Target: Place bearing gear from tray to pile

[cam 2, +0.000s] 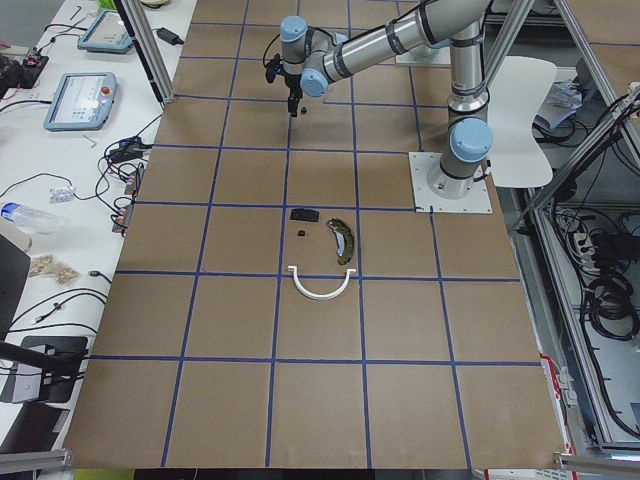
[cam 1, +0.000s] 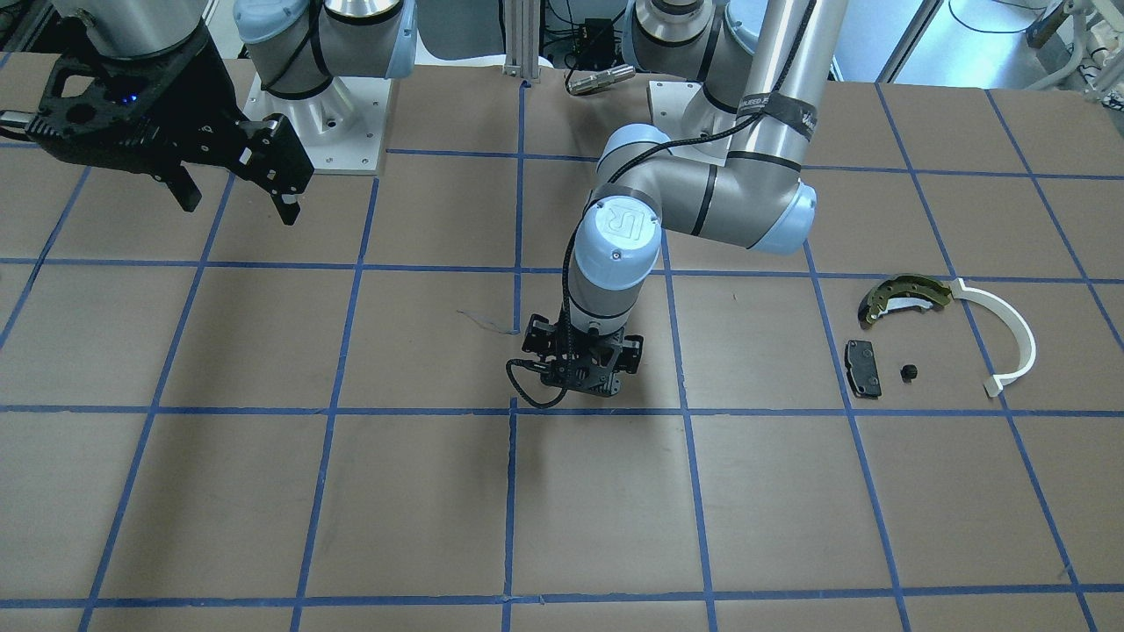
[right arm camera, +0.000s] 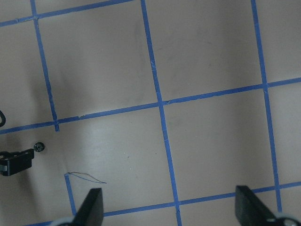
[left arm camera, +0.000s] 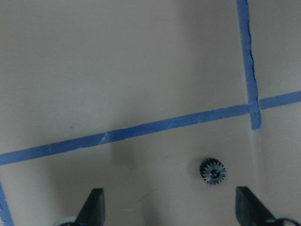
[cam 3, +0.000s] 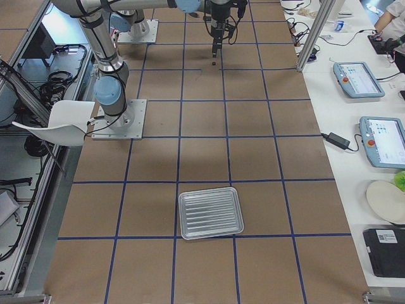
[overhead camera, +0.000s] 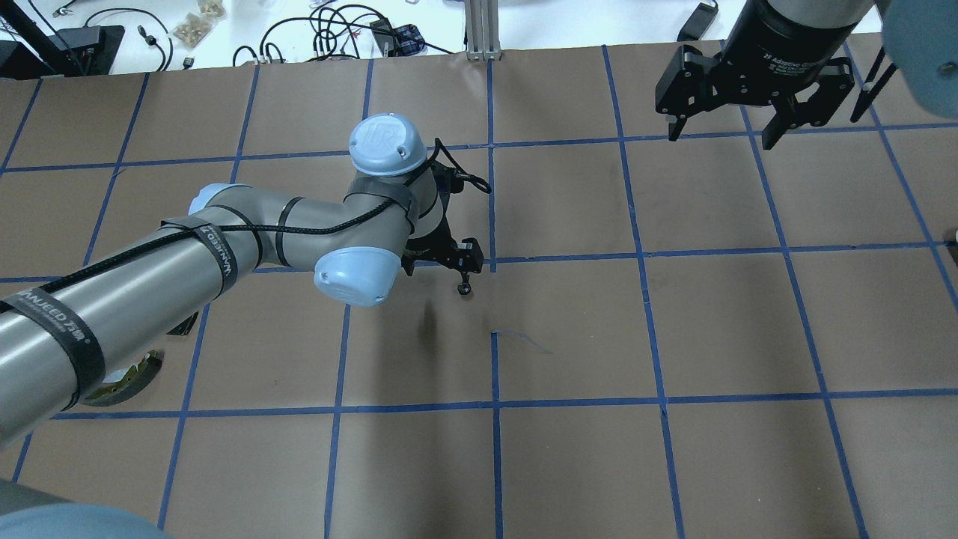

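Note:
A tiny black toothed bearing gear (left arm camera: 212, 171) lies on the brown table by a blue tape cross; it also shows in the right wrist view (right arm camera: 39, 147). My left gripper (left arm camera: 171, 207) hangs open just above it, the gear nearer one finger (left arm camera: 247, 207). The gripper also shows in the front view (cam 1: 580, 382). The pile lies far off at my left: olive-yellow shoe (cam 1: 904, 297), white arc strip (cam 1: 1010, 338), black pad (cam 1: 863, 369), with another tiny black part (cam 1: 909, 373) beside the pad. My right gripper (cam 1: 237, 202) is open and empty, high above the table.
A silver ribbed tray (cam 3: 211, 212) lies at my right end of the table and shows nothing in it. Blue tape grids the table (overhead camera: 569, 329). My left arm's wrist (overhead camera: 355, 273) reaches over the table's middle. Operator benches with tablets (cam 3: 357, 79) flank the far side.

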Controlling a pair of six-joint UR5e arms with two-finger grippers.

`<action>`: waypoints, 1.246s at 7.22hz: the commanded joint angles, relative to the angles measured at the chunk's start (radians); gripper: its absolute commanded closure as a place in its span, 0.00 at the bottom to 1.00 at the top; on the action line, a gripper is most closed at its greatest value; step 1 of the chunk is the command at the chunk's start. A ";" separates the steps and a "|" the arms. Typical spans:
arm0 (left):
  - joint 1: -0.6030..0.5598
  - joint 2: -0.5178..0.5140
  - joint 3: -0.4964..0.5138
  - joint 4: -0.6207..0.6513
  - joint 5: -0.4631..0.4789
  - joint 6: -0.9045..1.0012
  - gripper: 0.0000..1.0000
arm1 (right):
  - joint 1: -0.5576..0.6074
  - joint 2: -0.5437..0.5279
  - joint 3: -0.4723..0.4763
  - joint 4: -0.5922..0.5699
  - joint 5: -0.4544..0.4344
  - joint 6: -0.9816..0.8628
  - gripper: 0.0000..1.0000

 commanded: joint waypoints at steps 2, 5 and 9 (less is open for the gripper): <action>-0.022 -0.038 0.003 0.026 -0.001 0.005 0.14 | 0.000 0.000 0.002 0.003 -0.002 0.007 0.00; -0.025 -0.055 0.004 0.043 -0.011 0.009 0.19 | 0.000 0.000 0.005 0.003 -0.003 0.007 0.00; -0.043 -0.055 0.004 0.043 -0.022 0.016 0.33 | 0.000 0.000 0.006 0.016 -0.005 0.010 0.00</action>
